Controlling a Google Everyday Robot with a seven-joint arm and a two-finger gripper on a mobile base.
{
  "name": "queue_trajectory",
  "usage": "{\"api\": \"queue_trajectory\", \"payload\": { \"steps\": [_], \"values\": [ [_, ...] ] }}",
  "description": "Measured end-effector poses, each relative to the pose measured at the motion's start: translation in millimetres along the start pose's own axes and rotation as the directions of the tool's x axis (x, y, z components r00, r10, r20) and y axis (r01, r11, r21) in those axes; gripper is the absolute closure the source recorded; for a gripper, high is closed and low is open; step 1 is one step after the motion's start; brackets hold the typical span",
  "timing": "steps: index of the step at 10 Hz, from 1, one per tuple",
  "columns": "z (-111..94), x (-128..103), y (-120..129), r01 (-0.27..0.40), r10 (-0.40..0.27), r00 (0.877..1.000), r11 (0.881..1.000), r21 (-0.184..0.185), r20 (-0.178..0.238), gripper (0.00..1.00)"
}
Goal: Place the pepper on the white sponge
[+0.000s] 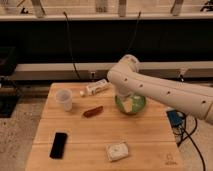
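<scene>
The pepper (93, 111), a small dark red-brown piece, lies on the wooden table (150, 135) left of centre. Nothing touches it. The white sponge (117, 150) lies flat near the front edge, a little right of the pepper and well below it. My white arm (150, 87) reaches in from the right, with its elbow above the green bowl (131, 104). My gripper is at the arm's end over that bowl, mostly hidden by the arm, to the right of the pepper. It stands open and holds nothing.
A translucent cup (64, 99) stands at the back left. A white bottle (96, 88) with a label lies beside it. A black phone-like rectangle (58, 144) lies at the front left. Cables and a blue box (175, 119) hang off the table's right edge.
</scene>
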Motion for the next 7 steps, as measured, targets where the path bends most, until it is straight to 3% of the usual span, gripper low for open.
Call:
{"api": "queue_trajectory", "payload": {
  "steps": [3, 7],
  "values": [
    [7.3, -25.5, -19.7, 0.077, -0.077, 0.997, 0.997, 0.012, -0.002, 0.20],
    [24.3, -39.0, -29.6, 0.140, -0.140, 0.990, 0.990, 0.017, 0.002, 0.20]
  ]
}}
